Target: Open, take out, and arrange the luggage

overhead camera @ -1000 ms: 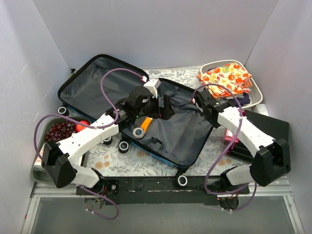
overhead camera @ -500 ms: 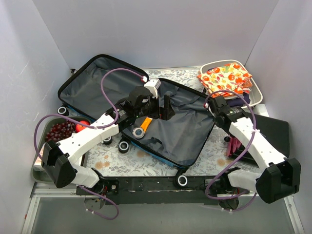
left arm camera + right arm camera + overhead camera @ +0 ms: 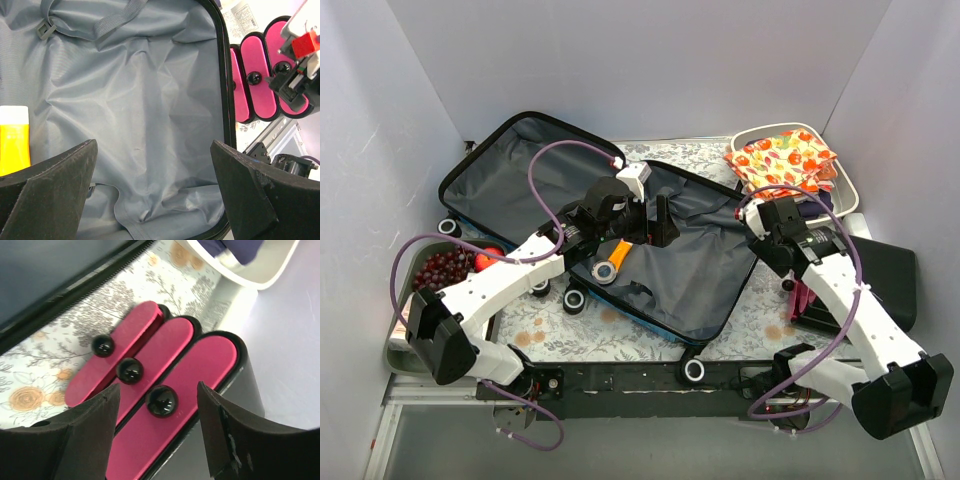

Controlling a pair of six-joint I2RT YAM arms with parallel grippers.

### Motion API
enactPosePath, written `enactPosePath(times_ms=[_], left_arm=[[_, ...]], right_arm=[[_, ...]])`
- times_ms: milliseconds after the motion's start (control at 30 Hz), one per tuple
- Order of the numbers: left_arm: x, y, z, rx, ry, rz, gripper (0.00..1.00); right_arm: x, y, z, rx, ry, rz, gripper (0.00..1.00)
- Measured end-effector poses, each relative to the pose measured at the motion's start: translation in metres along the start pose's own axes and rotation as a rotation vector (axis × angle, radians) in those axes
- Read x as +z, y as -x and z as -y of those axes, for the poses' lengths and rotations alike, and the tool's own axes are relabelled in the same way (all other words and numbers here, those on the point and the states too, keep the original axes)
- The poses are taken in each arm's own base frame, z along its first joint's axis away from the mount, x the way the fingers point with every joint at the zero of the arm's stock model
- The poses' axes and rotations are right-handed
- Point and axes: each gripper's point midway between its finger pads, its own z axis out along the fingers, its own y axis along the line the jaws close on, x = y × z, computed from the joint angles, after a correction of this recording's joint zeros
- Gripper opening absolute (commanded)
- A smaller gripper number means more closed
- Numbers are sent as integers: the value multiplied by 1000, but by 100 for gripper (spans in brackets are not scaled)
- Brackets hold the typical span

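Grey creased lining (image 3: 150, 125), luggage (image 3: 695, 265) shell probably plastic

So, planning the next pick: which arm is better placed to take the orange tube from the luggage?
Left: left gripper hangs open over the luggage near the orange tube; right gripper is outside, above pink pieces.

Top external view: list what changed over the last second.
The right arm's elbow swung out toward the near right, and the right hand shifted right, off the luggage rim. It now hangs open over the pink panels. The open left hand and the luggage itself stayed put.
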Motion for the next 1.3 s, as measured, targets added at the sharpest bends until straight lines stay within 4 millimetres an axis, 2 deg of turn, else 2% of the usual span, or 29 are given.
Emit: enactPosePath(times_ms=[100,167,333,600,900,1100,1300], left_arm=[[1,-1,-1,0,2,-3,98],[3,-2,-1,0,5,-7,98],[7,-7,-5,-1,16,-23,98],[8,-9,-9,9,35,-30,98],[6,-6,-11,15,49,-14,98],[7,-3,-15,21,79,4,98],[7,-7,-11,44,89,8,98]], right_arm=[[-3,9,-12,-45,60,51,72],[2,10,-22,-91,101,27,73],[21,-5,-42,-219,185,-133,74],[36,-17,-57,-325,275,-286,74],[37,-28,-52,-358,264,-360,69],[36,-35,-50,-351,234,-354,67],[37,-36,-48,-355,211,-321,66]])
